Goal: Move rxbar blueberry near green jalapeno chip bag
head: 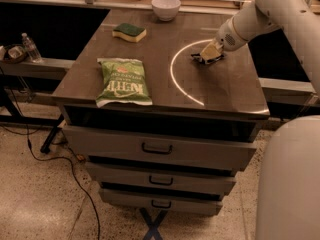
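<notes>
The green jalapeno chip bag [123, 81] lies flat near the front left of the dark wooden tabletop [230, 91]. The rxbar blueberry [204, 60], a small dark bar, lies at the right side of the table and is mostly covered by my gripper. My gripper [210, 52] is lowered onto the bar from the right, its pale fingers closed on it. The bar is well to the right of the chip bag, with a wide gap between them.
A green-topped yellow sponge [129, 32] lies at the back left. A white bowl [165, 7] stands at the back middle. A bright curved light arc [173, 76] crosses the tabletop. Drawers [157, 148] are below the top. A water bottle [31, 47] stands on a shelf at left.
</notes>
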Robot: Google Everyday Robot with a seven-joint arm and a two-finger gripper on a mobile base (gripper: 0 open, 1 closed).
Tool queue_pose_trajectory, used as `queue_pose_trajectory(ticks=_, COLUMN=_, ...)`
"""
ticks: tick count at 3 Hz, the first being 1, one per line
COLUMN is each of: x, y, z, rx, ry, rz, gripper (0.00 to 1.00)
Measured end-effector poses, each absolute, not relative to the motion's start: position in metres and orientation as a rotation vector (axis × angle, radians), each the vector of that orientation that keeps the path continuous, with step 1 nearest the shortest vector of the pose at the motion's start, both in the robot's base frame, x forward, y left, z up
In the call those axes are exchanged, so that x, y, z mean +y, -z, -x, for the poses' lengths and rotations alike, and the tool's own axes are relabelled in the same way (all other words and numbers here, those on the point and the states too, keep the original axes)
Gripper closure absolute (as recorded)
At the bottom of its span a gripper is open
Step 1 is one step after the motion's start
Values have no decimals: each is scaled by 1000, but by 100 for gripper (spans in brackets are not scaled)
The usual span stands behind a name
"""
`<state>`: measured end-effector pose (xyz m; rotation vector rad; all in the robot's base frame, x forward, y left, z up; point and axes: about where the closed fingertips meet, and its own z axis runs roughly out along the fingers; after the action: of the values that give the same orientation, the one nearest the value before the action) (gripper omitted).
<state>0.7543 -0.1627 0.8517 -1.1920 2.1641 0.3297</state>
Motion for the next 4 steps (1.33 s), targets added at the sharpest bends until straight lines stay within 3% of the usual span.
queue_pose_trajectory(ticks=2, x=-69, y=-937, z=-643, rx=1854, ry=-557, rz=1550, gripper=100)
queue_pose_trajectory(ticks=4, x=3, y=-934, z=-571, rx=1677, ry=-674, rz=1777, gripper=100)
